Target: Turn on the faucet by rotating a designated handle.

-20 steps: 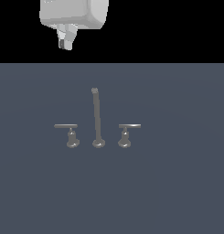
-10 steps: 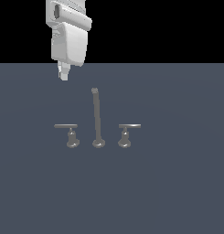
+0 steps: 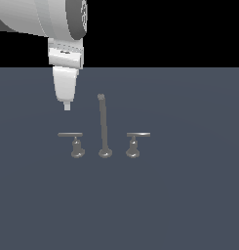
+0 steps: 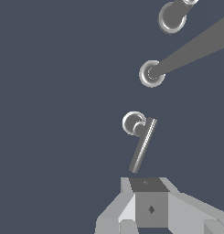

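While the gripper [image 3: 67, 105] hangs above the designated handle [image 3: 75, 142], fingers apparently pressed together and holding nothing, that handle stands at the exterior view's left; the faucet [image 3: 103, 128] spout rises beside it; the twin handle [image 3: 135, 142] follows.

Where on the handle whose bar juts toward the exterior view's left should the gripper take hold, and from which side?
Probably near the free end of the designated handle's thin flat bar, farthest from its upright post, coming down from above. The bar lies level and stands clear of the spout, and the gripper hangs above it, not touching.
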`<state>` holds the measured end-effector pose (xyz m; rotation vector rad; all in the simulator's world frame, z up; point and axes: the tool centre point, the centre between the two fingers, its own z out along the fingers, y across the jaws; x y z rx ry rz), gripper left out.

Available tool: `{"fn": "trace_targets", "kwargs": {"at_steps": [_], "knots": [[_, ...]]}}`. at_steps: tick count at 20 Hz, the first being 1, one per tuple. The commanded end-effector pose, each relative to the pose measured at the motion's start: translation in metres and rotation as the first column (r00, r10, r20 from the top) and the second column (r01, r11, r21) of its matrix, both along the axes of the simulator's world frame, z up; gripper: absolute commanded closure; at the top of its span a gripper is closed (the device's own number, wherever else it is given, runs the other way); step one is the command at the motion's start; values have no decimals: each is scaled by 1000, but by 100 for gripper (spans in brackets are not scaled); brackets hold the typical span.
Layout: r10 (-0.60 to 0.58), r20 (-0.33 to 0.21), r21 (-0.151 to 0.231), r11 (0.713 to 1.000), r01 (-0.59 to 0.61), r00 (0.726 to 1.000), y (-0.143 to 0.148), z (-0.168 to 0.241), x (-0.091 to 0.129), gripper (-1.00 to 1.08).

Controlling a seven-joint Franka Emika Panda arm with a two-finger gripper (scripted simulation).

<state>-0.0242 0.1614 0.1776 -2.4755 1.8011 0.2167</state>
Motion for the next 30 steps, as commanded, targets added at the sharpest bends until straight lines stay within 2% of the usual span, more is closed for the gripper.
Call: {"fn": "trace_targets", "kwargs": {"at_steps": [1,8,14,25,30], "knots": [[-68,2,-28,997,68,998,4,-19,4,108],[-217,29,-96,971,219,976,10,-60,13,108],[-289,57,-129,947,294,956,12,-81,16,108],[-315,70,-141,936,322,946,13,-88,18,108],[-316,71,-141,936,323,946,23,-88,1,108]]}}
